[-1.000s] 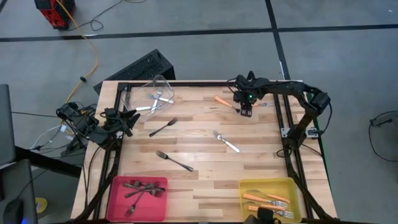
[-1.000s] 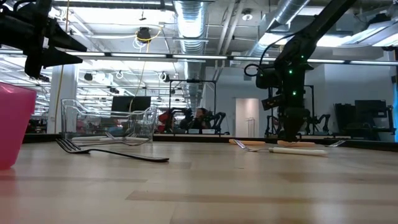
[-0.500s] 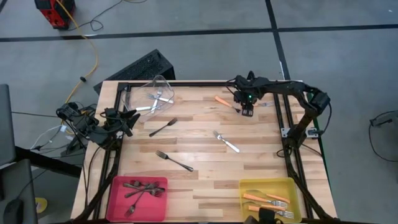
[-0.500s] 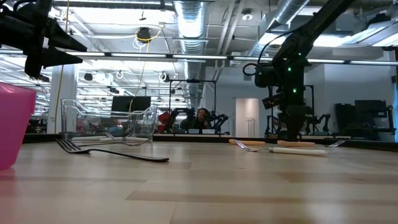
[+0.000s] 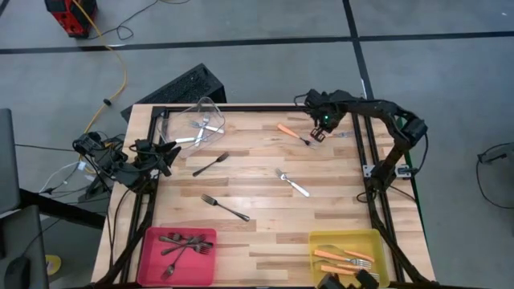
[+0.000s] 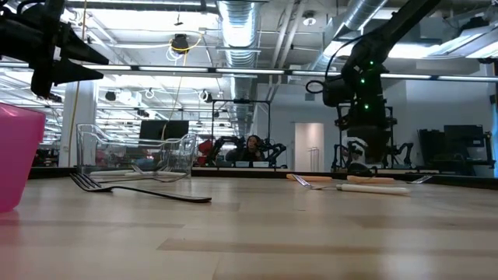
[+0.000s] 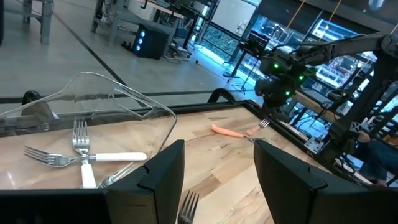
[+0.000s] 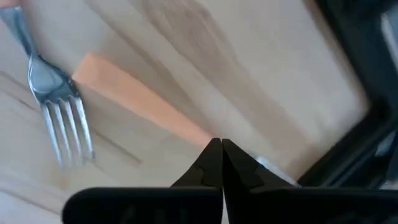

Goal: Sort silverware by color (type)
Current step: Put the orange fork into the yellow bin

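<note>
silverware lies spread over the wooden table [image 5: 265, 225]. right gripper [image 5: 318, 133] hangs above the far right part with its jaws pressed together on nothing. just under its fingertips [image 8: 214, 163] lies an orange-handled fork [image 8: 134, 102], and another orange-handled fork [image 5: 290, 131] lies just beside. a silver fork [image 5: 292, 183] sits mid-table, with 2 dark forks [image 5: 210, 164] toward the left. left gripper [image 5: 167, 154] waits at the left edge, jaws apart, near the clear bin [image 5: 210, 107] holding forks. the pink bin [image 5: 150, 258] and yellow bin [image 5: 345, 236] at the near edge hold more.
</note>
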Robot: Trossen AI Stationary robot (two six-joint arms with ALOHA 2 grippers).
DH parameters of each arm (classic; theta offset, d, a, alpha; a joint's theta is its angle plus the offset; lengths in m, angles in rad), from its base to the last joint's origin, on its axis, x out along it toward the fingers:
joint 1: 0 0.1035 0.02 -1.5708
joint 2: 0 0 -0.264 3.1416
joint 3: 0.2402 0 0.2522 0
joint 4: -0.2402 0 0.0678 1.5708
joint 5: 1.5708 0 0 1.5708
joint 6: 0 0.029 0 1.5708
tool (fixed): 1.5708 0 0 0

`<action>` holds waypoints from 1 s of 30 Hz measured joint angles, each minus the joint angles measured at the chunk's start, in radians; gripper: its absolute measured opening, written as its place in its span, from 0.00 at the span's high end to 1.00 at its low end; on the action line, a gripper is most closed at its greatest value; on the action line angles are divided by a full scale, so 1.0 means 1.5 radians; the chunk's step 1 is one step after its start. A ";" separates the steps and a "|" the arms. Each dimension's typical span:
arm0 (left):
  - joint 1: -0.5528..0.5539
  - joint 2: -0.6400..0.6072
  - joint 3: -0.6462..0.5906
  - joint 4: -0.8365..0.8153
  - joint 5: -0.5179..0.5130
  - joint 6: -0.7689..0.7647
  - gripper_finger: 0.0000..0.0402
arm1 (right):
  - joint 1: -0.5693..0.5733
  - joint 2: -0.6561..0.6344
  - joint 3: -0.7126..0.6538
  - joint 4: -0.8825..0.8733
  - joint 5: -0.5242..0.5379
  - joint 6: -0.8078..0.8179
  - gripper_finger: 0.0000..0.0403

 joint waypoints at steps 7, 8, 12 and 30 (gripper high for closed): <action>0.000 0.000 0.000 0.000 0.001 0.000 0.56 | 0.079 0.000 -0.024 0.053 0.080 0.229 0.97; 0.000 0.000 0.000 0.000 0.001 0.000 0.56 | 0.091 0.000 -0.031 0.070 0.078 0.252 0.97; 0.000 0.000 0.000 0.000 0.003 0.000 0.56 | 0.131 0.000 -0.038 0.110 0.096 0.308 0.97; 0.000 0.000 0.000 0.000 0.021 0.005 0.56 | 0.187 -0.017 -0.111 0.151 0.152 0.525 0.97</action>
